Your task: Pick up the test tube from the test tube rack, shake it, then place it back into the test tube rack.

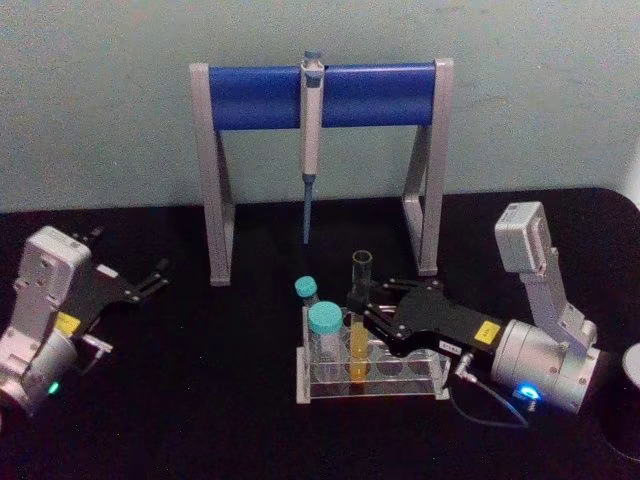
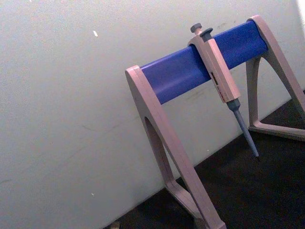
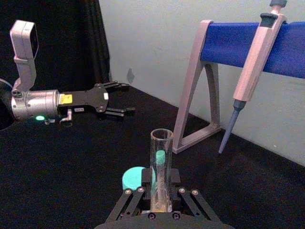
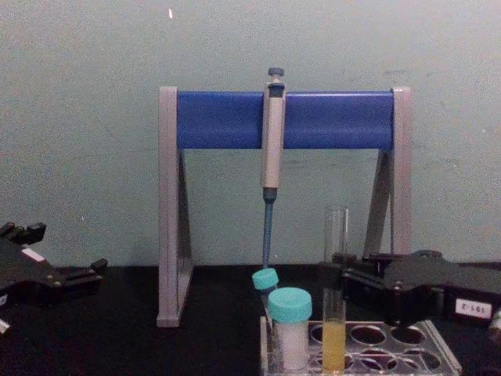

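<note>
The test tube (image 1: 361, 272) stands upright in the test tube rack (image 1: 425, 387), a clear low rack near the table's front middle, with yellow liquid in its lower part. My right gripper (image 1: 357, 312) reaches in from the right and is shut on the tube's middle, just above the rack. The right wrist view shows the tube (image 3: 161, 157) rising between the fingers of the right gripper (image 3: 161, 210). In the chest view the tube (image 4: 337, 227) passes behind the black right gripper (image 4: 338, 280) and ends in the rack (image 4: 440, 354). My left gripper (image 1: 130, 255) rests open at the far left.
Two teal-capped vials (image 1: 326, 320) stand in the rack's left end, right beside the tube. Behind the rack rises a grey-legged stand (image 1: 222, 200) with a blue crossbar, and a pipette (image 1: 310, 150) hangs from it. A grey round object (image 1: 630, 372) sits at the right edge.
</note>
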Robot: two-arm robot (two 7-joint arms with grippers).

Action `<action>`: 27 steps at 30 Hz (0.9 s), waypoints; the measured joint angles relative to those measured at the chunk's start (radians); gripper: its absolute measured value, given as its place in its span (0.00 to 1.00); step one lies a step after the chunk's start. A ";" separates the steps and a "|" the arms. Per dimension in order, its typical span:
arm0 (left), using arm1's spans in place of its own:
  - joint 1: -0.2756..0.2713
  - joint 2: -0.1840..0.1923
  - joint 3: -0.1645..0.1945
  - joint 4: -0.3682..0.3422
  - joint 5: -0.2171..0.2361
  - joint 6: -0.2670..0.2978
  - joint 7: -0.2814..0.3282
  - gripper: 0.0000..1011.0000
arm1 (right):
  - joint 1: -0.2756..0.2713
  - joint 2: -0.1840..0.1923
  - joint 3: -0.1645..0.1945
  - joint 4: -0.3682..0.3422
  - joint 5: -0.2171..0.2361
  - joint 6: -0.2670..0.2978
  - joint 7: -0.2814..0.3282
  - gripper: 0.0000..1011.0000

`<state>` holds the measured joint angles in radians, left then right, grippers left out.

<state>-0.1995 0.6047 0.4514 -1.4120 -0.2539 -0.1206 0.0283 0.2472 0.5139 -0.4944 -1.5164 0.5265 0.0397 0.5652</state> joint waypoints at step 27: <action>0.000 0.000 0.000 0.000 0.000 0.000 0.000 0.99 | 0.001 -0.008 -0.004 0.012 -0.015 0.002 -0.010 0.23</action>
<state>-0.1995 0.6047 0.4514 -1.4120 -0.2539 -0.1206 0.0283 0.2486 0.5060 -0.4980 -1.5039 0.5113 0.0416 0.5548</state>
